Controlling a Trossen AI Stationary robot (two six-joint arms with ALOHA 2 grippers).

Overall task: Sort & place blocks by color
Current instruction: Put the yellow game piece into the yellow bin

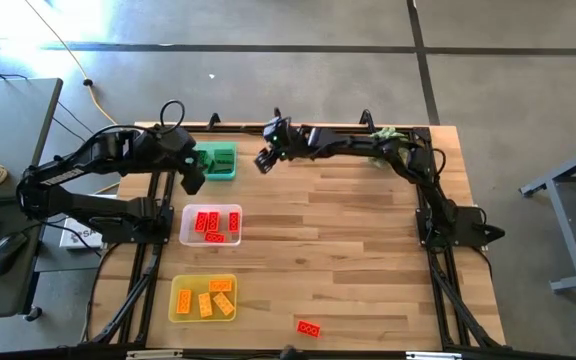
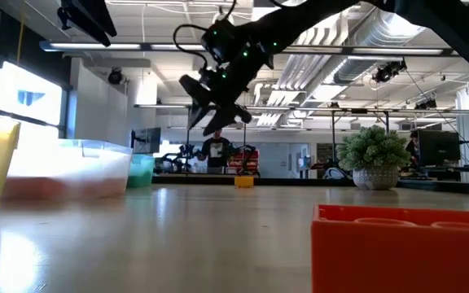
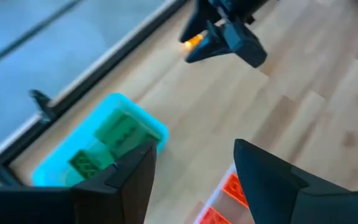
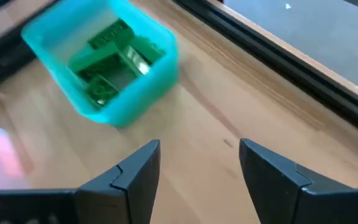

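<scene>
Green blocks (image 4: 114,53) lie in the green tray (image 1: 230,176) at the far left. Red blocks (image 1: 211,223) fill the clear tray (image 1: 184,226), and orange-yellow blocks (image 1: 206,300) the yellow tray (image 1: 175,300). One red block (image 1: 309,327) lies alone on the table by the near edge. A small orange-yellow block (image 2: 243,181) sits on the table at the far side, hidden under my right arm in the high view. My right gripper (image 4: 199,149) hangs open and empty over bare wood beside the green tray. My left gripper (image 3: 194,149) is open and empty, raised between the green and clear trays.
A spiky pale green plant (image 1: 383,135) stands in a pot at the table's far edge, under my right arm. Black frame rails run along the table's left, right and far sides. Bare wood spreads across the middle and right of the table.
</scene>
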